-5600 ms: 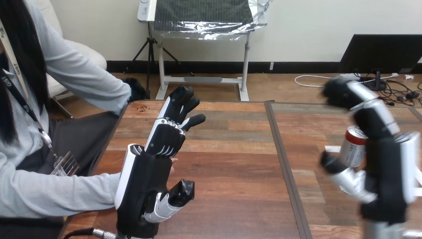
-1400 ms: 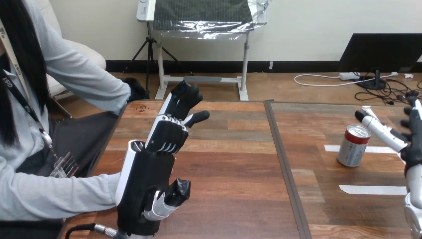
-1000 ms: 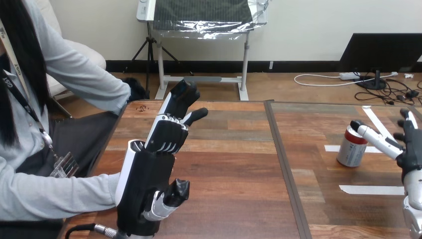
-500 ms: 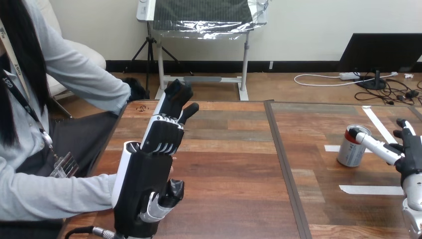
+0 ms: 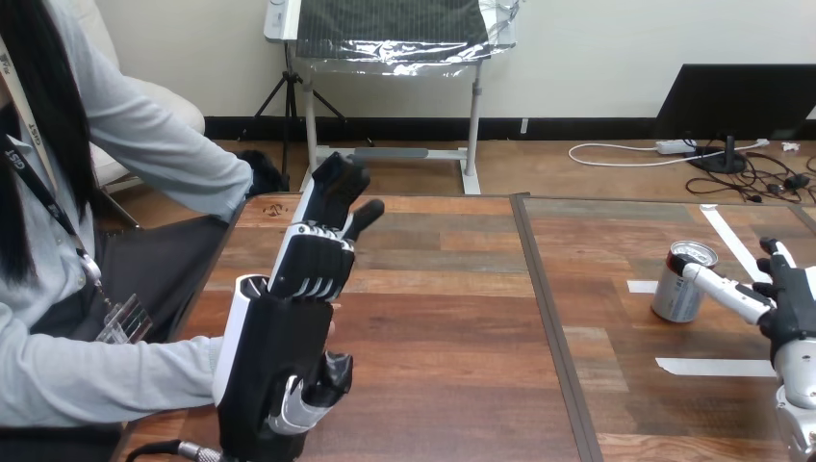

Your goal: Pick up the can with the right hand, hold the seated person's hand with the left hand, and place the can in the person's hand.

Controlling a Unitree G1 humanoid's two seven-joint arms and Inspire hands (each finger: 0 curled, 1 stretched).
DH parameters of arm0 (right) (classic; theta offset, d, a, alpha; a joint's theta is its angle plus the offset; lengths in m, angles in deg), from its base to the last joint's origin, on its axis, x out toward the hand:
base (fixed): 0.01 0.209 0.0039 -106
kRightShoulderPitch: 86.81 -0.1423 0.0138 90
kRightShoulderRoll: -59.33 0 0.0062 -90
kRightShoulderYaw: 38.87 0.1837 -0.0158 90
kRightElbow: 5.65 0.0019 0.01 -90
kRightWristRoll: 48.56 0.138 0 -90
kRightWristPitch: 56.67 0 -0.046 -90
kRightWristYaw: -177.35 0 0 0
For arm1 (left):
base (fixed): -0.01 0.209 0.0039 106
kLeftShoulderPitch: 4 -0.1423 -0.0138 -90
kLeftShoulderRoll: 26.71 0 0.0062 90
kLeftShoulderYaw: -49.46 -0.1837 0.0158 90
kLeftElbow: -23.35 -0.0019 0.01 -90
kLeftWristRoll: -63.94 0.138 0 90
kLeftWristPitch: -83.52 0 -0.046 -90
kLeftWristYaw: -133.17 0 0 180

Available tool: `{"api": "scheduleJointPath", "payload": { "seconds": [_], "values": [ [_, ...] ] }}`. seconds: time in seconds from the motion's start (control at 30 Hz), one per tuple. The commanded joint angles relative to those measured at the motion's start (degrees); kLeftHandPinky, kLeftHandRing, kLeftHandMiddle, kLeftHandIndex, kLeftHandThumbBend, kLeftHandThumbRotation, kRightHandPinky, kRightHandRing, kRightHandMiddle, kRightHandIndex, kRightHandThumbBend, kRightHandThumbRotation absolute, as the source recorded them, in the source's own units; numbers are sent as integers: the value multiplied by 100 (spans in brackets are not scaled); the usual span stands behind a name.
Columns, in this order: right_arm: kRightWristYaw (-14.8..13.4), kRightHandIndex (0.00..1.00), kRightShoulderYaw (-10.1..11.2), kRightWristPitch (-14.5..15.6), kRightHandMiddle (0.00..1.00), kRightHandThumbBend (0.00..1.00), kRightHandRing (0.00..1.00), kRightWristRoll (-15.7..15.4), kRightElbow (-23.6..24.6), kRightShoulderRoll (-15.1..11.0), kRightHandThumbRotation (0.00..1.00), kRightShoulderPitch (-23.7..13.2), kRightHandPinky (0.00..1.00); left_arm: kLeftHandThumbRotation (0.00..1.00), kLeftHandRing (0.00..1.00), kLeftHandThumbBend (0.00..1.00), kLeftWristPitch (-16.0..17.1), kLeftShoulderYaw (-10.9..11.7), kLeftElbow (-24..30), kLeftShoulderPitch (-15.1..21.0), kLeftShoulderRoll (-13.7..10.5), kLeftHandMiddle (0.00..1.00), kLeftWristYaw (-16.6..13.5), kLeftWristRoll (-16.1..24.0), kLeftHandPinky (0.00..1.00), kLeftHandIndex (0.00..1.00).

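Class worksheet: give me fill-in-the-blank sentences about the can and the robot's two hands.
The can stands ___ on the table. The strips of tape near it are ___. The right hand, beside the can, is ___, fingers straight. The left hand shows its ___ to the camera.
Missing: upright, white, open, back.

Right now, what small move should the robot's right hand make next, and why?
Probably ease in a little and curl its fingers round the can. The can stands upright on the table, and the right hand is open beside it, with one finger reaching its rim and nothing gripping it yet.
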Motion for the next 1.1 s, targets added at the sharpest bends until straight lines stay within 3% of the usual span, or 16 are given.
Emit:
{"api": "scheduleJointPath", "payload": {
  "seconds": [0.0, 0.33, 0.5, 0.6, 0.7, 0.8, 1.07],
  "values": [
    [-17, 98, -88, 8, 96, 100, 94, -49, 11, 4, 52, -437, 86, 78, 98, 83, -53, -59, 332, 132, -74, 98, 92, -107, 89, 97],
    [11, 97, -96, 15, 95, 100, 93, -60, 1, 43, 52, -412, 86, 75, 100, 85, -327, -103, 571, -9, -129, 98, 276, -334, 91, 97],
    [62, 97, -57, 19, 92, 100, 89, -4, -5, 67, 51, -404, 80, 73, 100, 84, -458, -120, 683, -52, -153, 99, 465, -511, 94, 97],
    [-9, 97, -170, 98, 91, 100, 88, -116, -14, 60, 52, -415, 78, 72, 100, 84, -383, -52, 655, -44, -100, 99, 486, -492, 94, 97],
    [36, 97, -156, 111, 92, 100, 88, -82, -12, 72, 53, -424, 77, 71, 100, 84, -451, -77, 678, -31, -135, 99, 693, -687, 95, 97],
    [102, 97, -140, 125, 94, 100, 90, -46, -15, 81, 53, -422, 80, 72, 100, 81, -239, 6, 593, 2, -96, 99, 706, -599, 95, 97],
    [77, 97, -194, 150, 94, 100, 90, -91, -21, 96, 54, -429, 79, 73, 100, 79, -277, 34, 660, -29, -92, 99, 824, -662, 95, 97]
  ]
}}
